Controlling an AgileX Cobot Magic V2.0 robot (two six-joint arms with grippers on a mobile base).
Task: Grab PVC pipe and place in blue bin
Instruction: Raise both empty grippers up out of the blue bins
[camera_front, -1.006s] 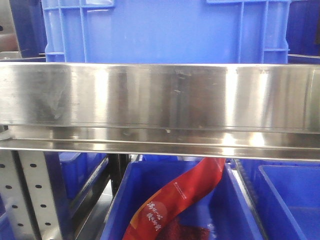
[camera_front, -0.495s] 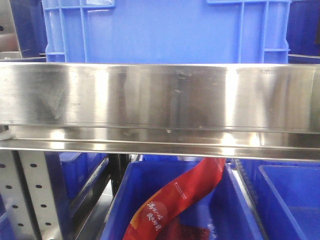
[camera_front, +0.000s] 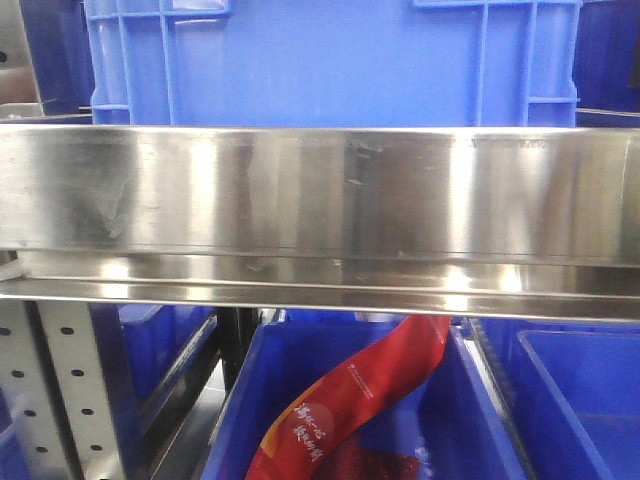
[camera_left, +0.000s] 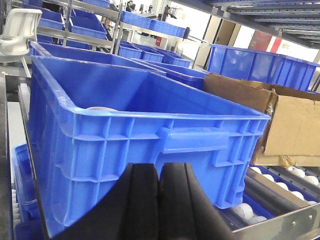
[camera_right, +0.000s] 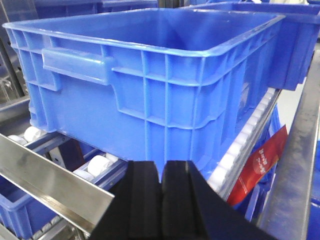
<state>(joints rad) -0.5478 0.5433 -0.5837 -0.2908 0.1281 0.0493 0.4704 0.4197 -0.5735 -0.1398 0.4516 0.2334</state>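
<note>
Both claws, the left claw (camera_left: 159, 200) and right claw (camera_right: 161, 200), sit pressed closed and hold nothing. A white curved edge (camera_left: 101, 108) shows inside the blue bin (camera_left: 150, 145) — possibly the PVC pipe, though too hidden to tell.

Left gripper (camera_left: 159, 200): two matte black fingers (camera_left: 137, 205), broad and smooth, with rounded upper ends.
Left finger outline: each widens toward the bottom edge of the view, with sloped outer shoulders.
Right gripper (camera_right: 161, 200): two matte black fingers (camera_right: 182, 200), blockier, with flatter, squared tops.
Right finger outline: the outer edges flare outward toward the base.
Surface: plain dark plastic or rubber; no screws, cables or markings visible.
</note>
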